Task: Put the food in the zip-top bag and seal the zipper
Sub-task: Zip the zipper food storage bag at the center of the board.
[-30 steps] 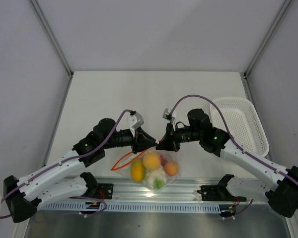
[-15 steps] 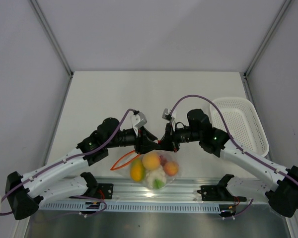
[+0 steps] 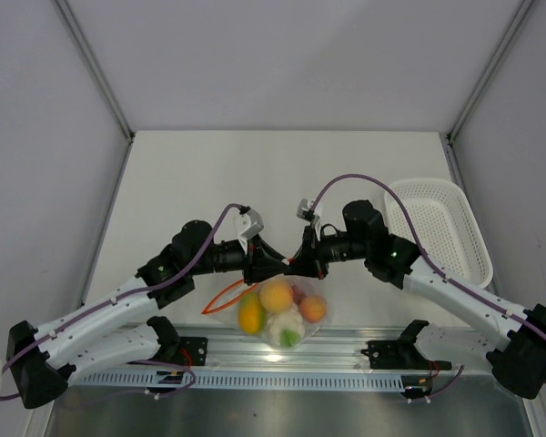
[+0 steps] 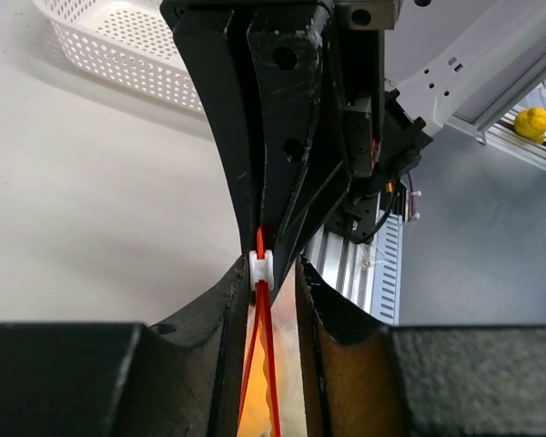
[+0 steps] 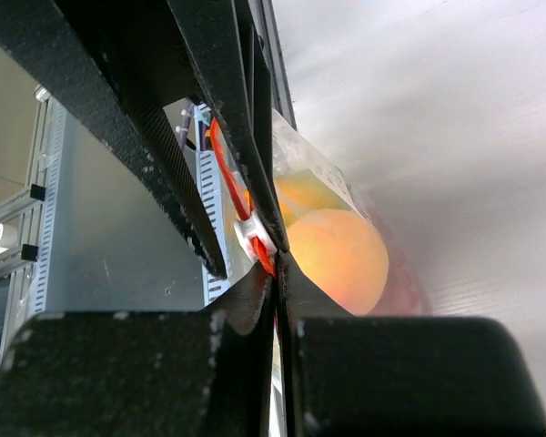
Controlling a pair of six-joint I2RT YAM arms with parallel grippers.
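The clear zip-top bag hangs from my right gripper near the table's near edge and holds the food: an orange fruit, a yellow fruit, a white-green piece and a red berry cluster. Its red-orange zipper loops out to the left. My right gripper is shut on the zipper strip beside its white end piece; the orange fruit lies just behind. My left gripper is open, its fingers on either side of the white piece, tip to tip with the right gripper.
A white perforated basket stands at the right edge of the table and shows in the left wrist view too. The metal rail with both arm bases runs right below the bag.
My left gripper has barely moved; it is still at the right gripper's fingertips and straddles the zipper. The right gripper and the bag have stayed put.
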